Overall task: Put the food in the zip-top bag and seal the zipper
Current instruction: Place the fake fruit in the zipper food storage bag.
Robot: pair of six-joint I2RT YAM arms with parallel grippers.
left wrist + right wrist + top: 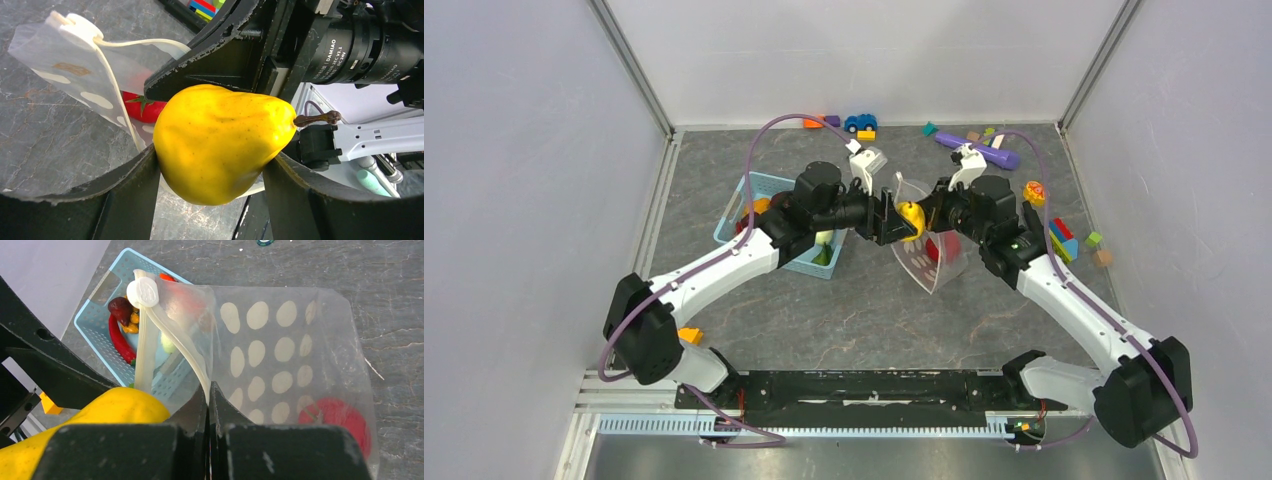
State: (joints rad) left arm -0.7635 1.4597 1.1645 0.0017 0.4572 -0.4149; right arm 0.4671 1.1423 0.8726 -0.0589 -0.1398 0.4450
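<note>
My left gripper [212, 161] is shut on a piece of the food, a yellow pear-shaped toy [220, 140] with a brown stem, and holds it at the mouth of the zip-top bag [75, 75]. In the top view this yellow piece [911, 218] hangs between both wrists. My right gripper [210, 390] is shut on the bag's zipper [175, 342] strip and lifts that edge. The white slider tab [142, 292] sits at the strip's far end. A red tomato [335, 420] lies inside the dotted bag [290, 340].
The light-blue basket [769, 190] left of the bag holds more toy food, among it a red chilli [120, 342] and a maroon piece [120, 307]. A blue car [860, 122], a purple cylinder [979, 150] and coloured blocks [1064, 240] lie at the back and right.
</note>
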